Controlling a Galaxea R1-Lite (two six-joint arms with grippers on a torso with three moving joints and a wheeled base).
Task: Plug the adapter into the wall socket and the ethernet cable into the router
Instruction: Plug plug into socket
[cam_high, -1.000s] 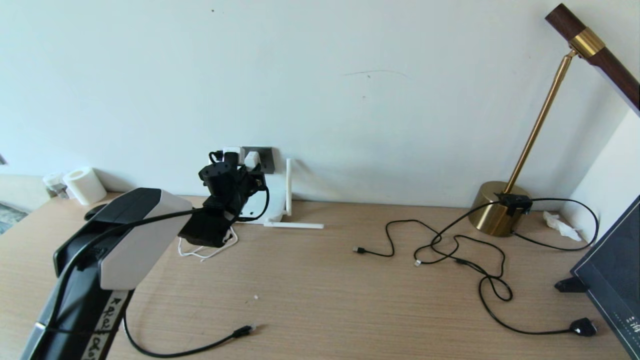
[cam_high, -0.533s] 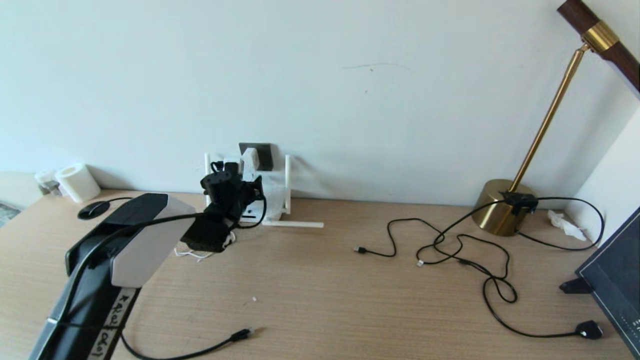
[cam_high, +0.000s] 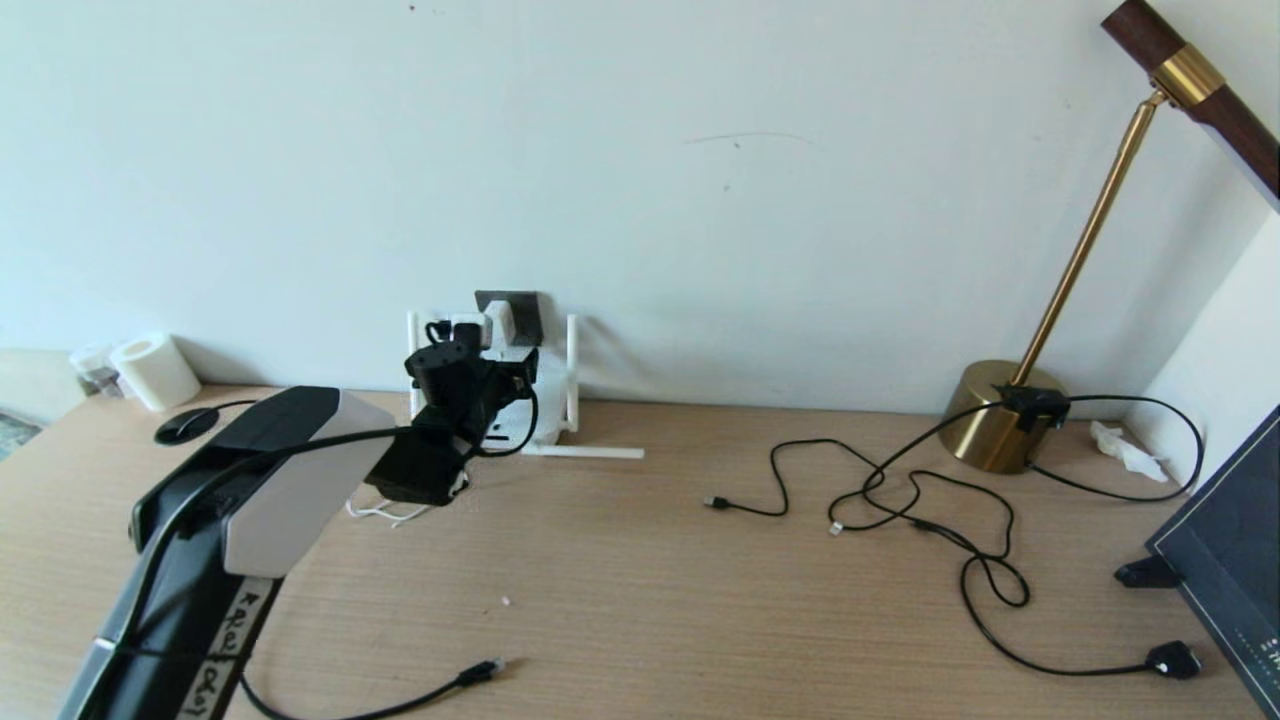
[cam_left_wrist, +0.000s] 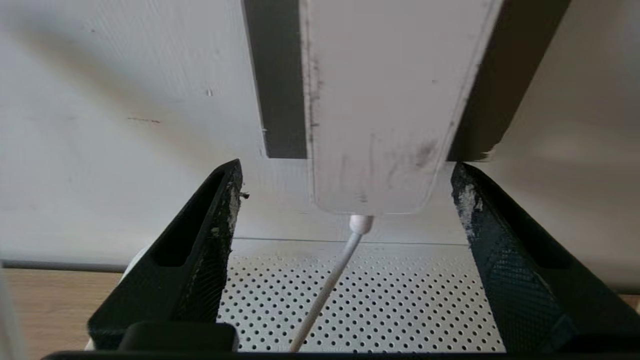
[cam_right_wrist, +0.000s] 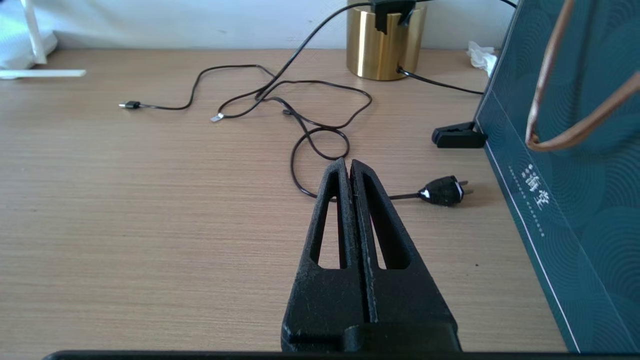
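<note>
1. My left claw (cam_left_wrist: 345, 200) sits at the wall, released, its fingers (cam_left_wrist: 220, 215) spread clear on either side of the adapter (cam_left_wrist: 380, 110).
2. The adapter is seated in the wall socket (cam_high: 522, 312), its white cord (cam_left_wrist: 325, 295) hanging over the router (cam_high: 520, 405) below.
3. The ethernet cable (cam_high: 440, 688) lies loose on the tabletop (cam_high: 640, 590), near its front edge.
4. My right claw (cam_right_wrist: 350, 172) is clenched, empty, above the tabletop near a black plug (cam_right_wrist: 442, 190).

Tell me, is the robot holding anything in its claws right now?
No. The left gripper is open, its fingers apart from the adapter on the wall socket. The right gripper is shut on nothing.
</note>
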